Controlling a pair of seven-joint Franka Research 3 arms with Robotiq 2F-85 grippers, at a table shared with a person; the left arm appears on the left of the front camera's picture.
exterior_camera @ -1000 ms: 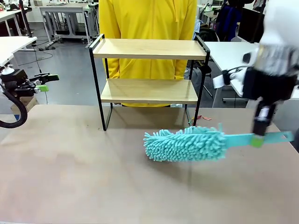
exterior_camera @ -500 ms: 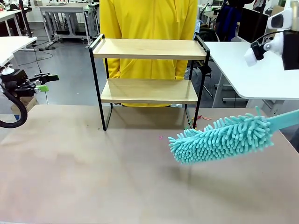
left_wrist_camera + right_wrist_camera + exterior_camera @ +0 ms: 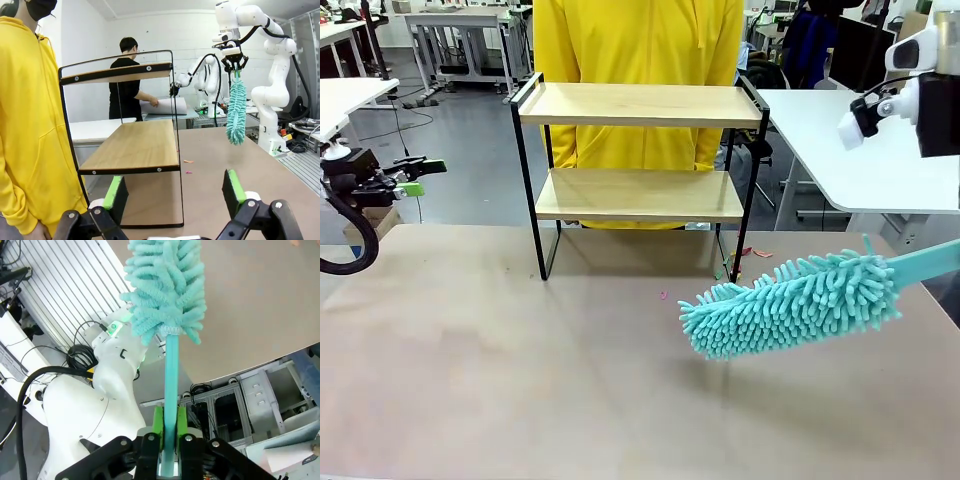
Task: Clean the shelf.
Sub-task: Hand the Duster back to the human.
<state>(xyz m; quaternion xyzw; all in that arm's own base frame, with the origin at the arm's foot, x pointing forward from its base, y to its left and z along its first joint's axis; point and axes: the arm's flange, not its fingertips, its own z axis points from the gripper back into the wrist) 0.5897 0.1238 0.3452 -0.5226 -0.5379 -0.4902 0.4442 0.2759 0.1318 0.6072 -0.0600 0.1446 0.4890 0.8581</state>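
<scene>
I am seeing my right gripper (image 3: pixel 170 432) clamping the teal duster (image 3: pixel 790 305), at four o'clock from the shelf (image 3: pixel 640 160); my left gripper (image 3: pixel 172 192) is gaping wide.

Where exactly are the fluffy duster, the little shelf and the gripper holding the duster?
duster (image 3: pixel 790 305), front view, middle of its turquoise head.
shelf (image 3: pixel 640 104), front view, top wooden board.
right gripper (image 3: pixel 169 427), right wrist view, between the green pads clamping the handle.
</scene>
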